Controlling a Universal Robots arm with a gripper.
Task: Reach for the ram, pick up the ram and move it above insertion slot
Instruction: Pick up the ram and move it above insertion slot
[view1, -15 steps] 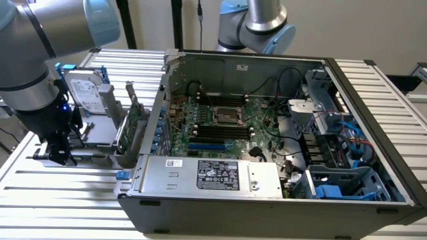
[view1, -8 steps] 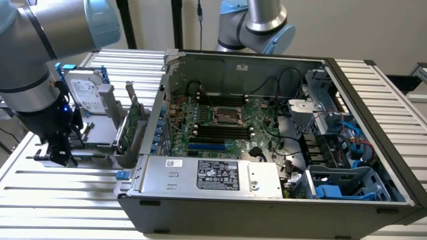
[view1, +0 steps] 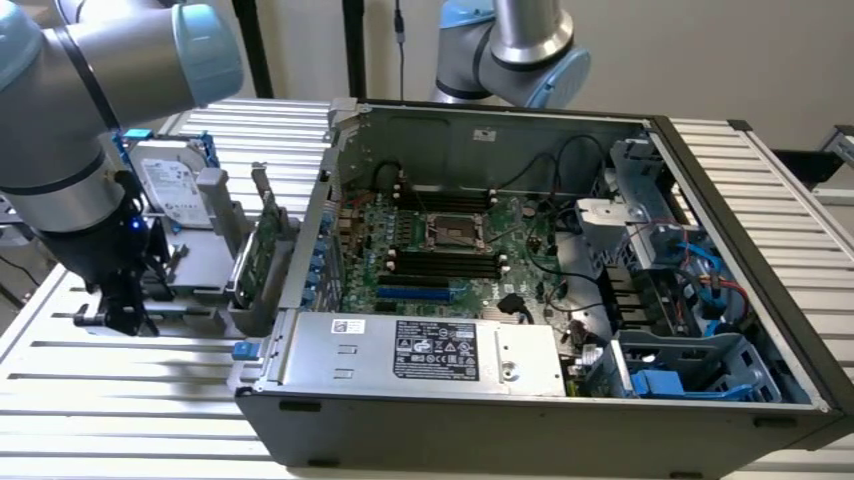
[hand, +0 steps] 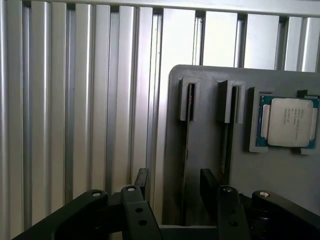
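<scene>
the ribbed metal surface (view1: 120, 400) carries an open computer case (view1: 534, 430) and, at the exterior view's left, a grey parts holder (hand: 207, 135).

Bright, even light. Pale glare streaks the ribbed tabletop (hand: 75, 100) beside the grey holder (hand: 205, 145); the pincer (hand: 175, 175) looks dark, and the computer case (view1: 534, 435) is shadowed inside.

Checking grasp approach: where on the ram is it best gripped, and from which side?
Probably the exposed top edge, from straight above. The ram stands on edge in a slot of the grey holder, so only its two flat faces near that edge are free to pinch. The open gripper straddles it.
</scene>
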